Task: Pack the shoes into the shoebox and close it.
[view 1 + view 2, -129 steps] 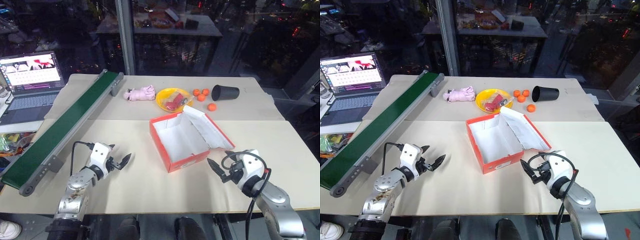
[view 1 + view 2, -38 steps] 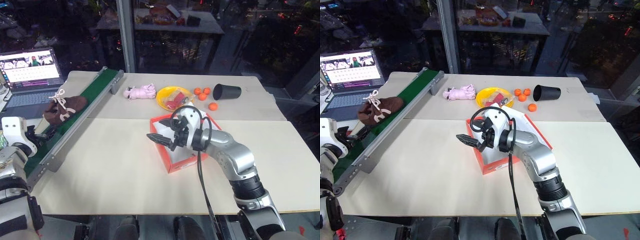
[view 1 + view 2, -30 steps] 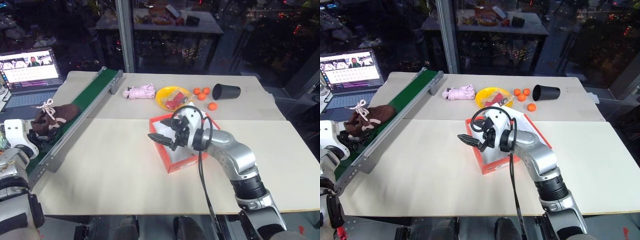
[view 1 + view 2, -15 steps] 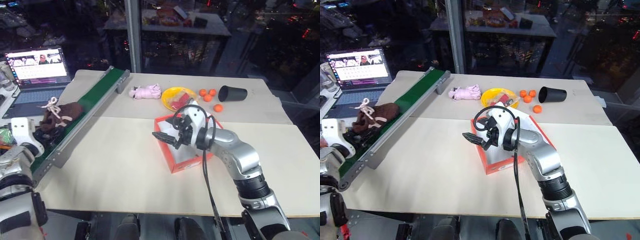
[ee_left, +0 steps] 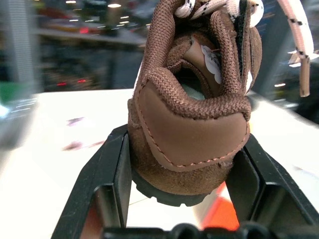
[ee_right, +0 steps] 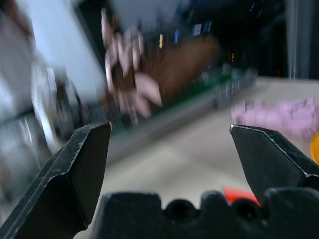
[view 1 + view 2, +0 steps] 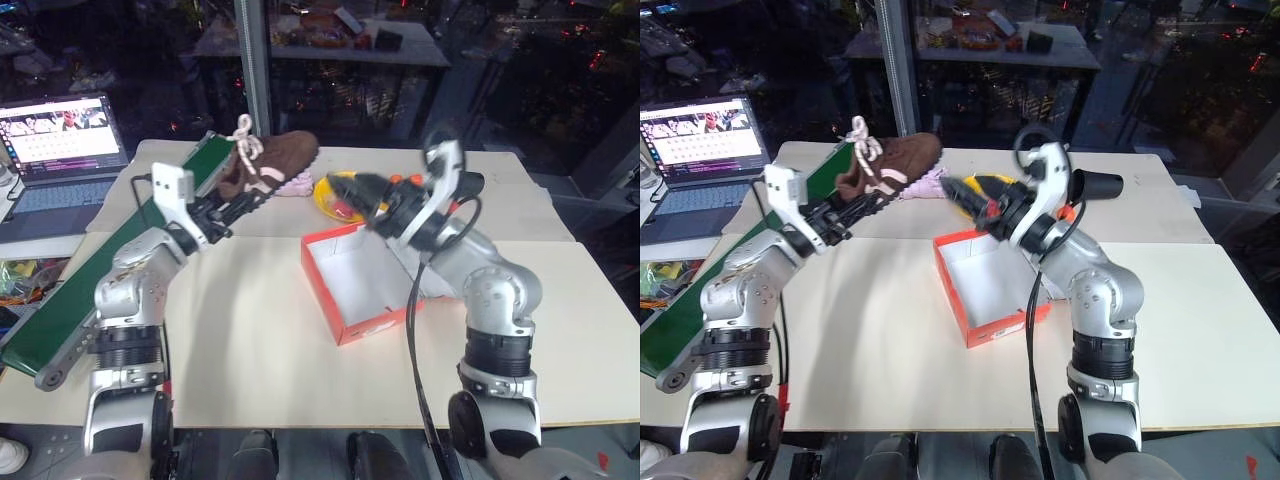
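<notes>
Green belting of the long conveyor (image 7: 110, 250) runs along the table's left edge; just beside it the left gripper (image 7: 238, 207) is clamped on the heel of a dark brown fuzzy suede shoe (image 7: 268, 162) with pale laces, held in the air. Right of that, the red-orange cardboard shoebox (image 7: 340, 325) sits open and empty, and the right gripper (image 7: 362, 190), jaws spread wide and holding nothing, hangs above its far edge. With only the heel pinched, the shoe could swing, slip, or bump that gripper.

Bright, evenly lit table against dark glass; right wrist view motion-blurred.
</notes>
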